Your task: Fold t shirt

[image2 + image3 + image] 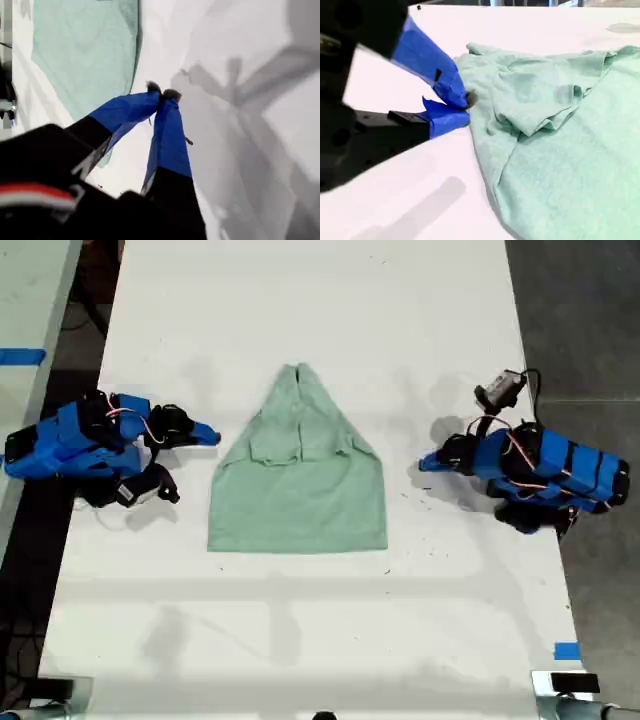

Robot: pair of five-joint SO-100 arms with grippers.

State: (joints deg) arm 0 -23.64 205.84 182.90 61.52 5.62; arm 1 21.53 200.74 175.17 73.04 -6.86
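On table [300,640], folded t shirt [298,495]

No legible text, labels, brands or numbers anywhere; t shirt [298,480] plain, unprinted

Both arms low over the table [300,640], one each side of the t shirt [300,480]. My first gripper [162,93]: jaws closed tip to tip, empty, just off the shirt's edge. My second gripper [465,106]: jaws nearly closed, tips at the shirt's edge; grip uncertain.
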